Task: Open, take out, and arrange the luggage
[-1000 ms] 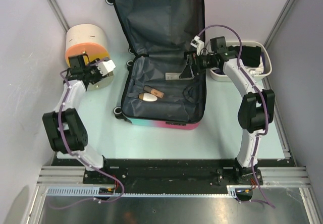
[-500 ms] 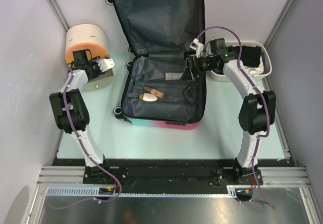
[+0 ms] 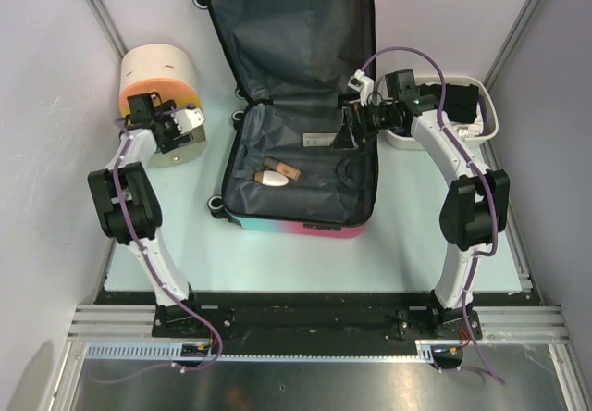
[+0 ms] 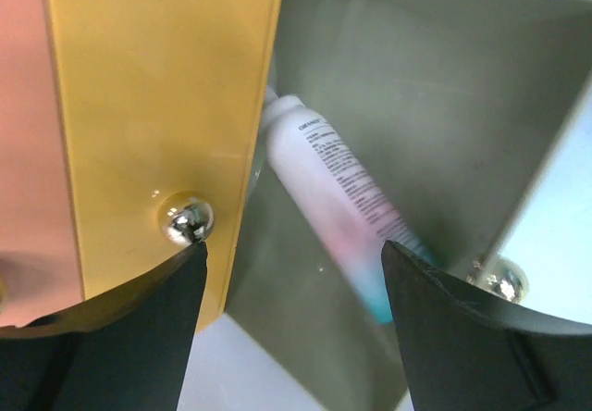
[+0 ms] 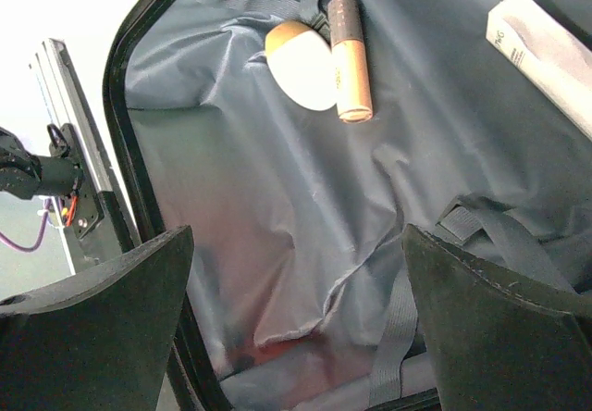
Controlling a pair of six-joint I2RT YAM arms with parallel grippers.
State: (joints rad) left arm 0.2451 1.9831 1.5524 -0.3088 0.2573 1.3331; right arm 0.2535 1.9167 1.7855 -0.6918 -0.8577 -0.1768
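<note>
Luggage [image 3: 305, 193] lies open mid-desk. Its lid is propped back at 12 o'clock and its near edge faces 6 o'clock. A bare strip of desk [image 3: 277, 263] lies between that edge and the arm bases. There are wider gaps at 9 and 3 o'clock.

Drawer box [image 3: 157, 73] sits at 10 o'clock, close to the left wall. Basin [image 3: 488, 115] sits at 2 o'clock by the right wall.

In the lining are a white oval [image 3: 272, 179], a tan tube [image 3: 283, 166] touching it, and a white carton [image 3: 319, 139].

Left pincer [image 3: 190, 122] is at the open drawer with fingers well apart, gripping nothing. A bottle [image 4: 338, 203] lies in the drawer beyond them.

Right pincer [image 3: 345, 131] is over the luggage's 3 o'clock rim. It is fully spread, holds nothing and hangs above the lining.
</note>
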